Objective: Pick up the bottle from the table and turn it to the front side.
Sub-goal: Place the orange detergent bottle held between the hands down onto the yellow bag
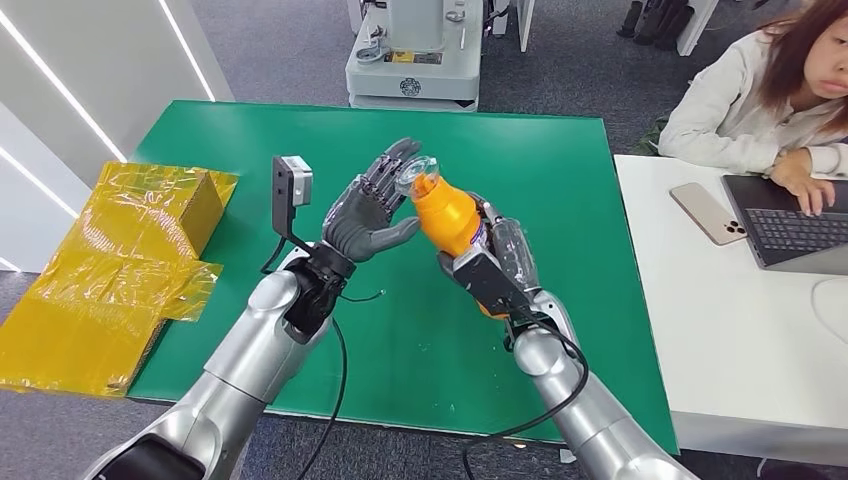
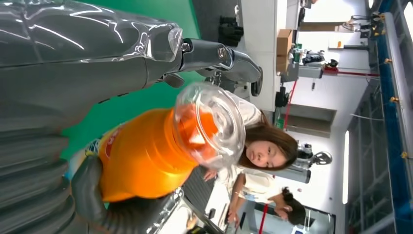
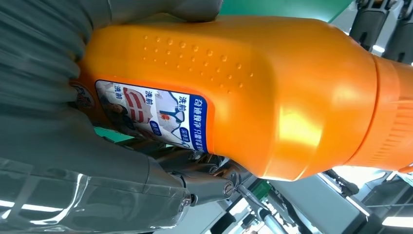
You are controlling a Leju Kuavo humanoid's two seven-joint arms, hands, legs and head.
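Bottle (image 1: pixel 447 214): one, orange w/ clear cap, frame centre above green table (image 1: pixel 560 180), gripped by right hand (image 1: pixel 490 265); you can't see its base, hidden by fingers. Left hand (image 1: pixel 372 205) spread, holding nothing, fingertips near cap. One person (image 1: pixel 760 95) upper right, cut off by edge.

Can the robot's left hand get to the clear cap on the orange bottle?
Probably yes. The left hand is open right beside the orange plastic bottle, its fingertips near the clear cap, nothing between. The right hand grips lower down.
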